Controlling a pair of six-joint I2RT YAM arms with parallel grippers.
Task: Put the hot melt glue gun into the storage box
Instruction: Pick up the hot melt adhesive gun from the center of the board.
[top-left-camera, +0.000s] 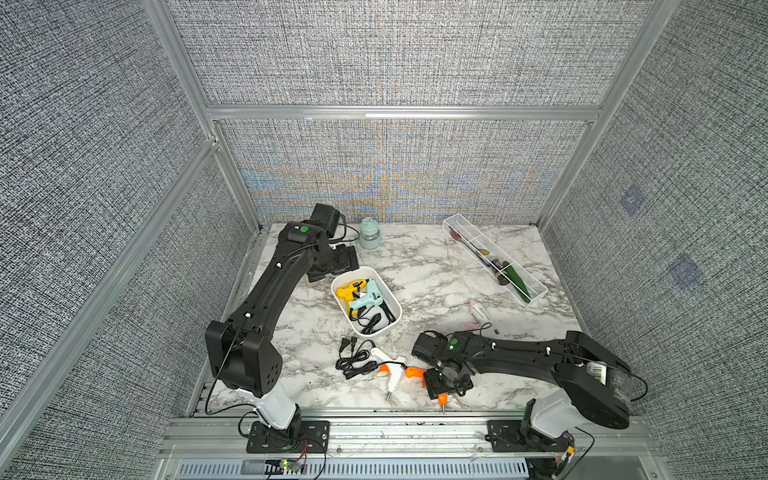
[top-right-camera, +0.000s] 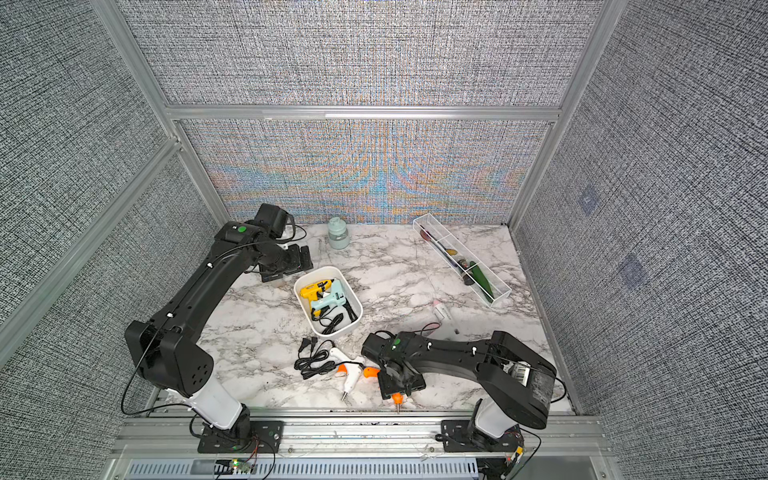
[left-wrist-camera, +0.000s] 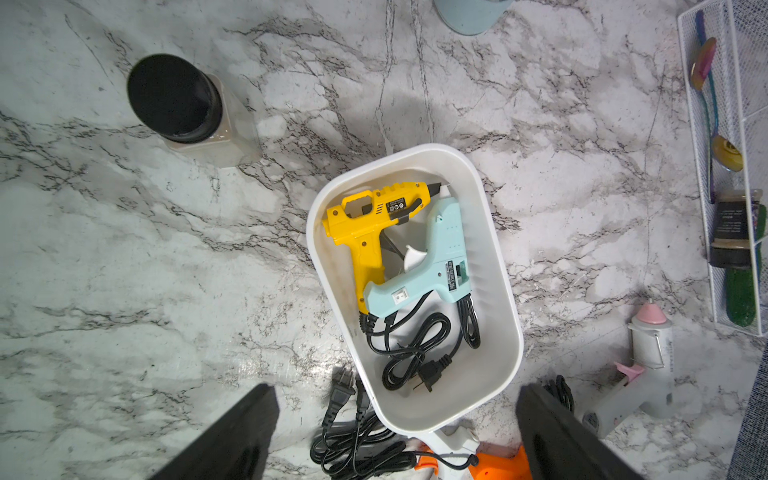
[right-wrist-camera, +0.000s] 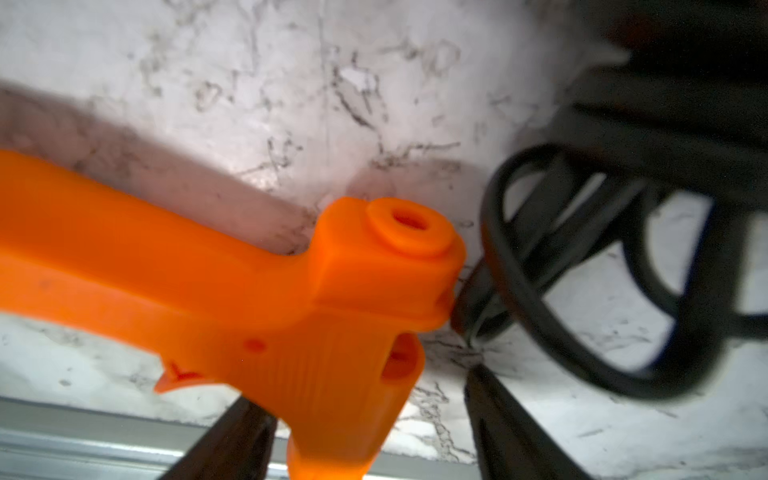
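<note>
Right wrist shows orange plastic glue gun (right-wrist-camera: 291, 291), seemingly ribbed.

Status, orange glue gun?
Left gripper open beside storage box. Right gripper open, straddling orange glue gun. White glue gun and cords lie between it and box.

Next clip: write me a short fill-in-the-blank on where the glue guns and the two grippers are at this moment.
1. The yellow glue gun and the light-blue glue gun both lie ___ the storage box.
2. The right gripper has a finger on either side of the barrel of the ___ glue gun.
3. The left gripper holds nothing; its jaws are ___.
4. The white-and-orange glue gun lies on the ___.

Missing words: inside; orange; open; table.
</note>
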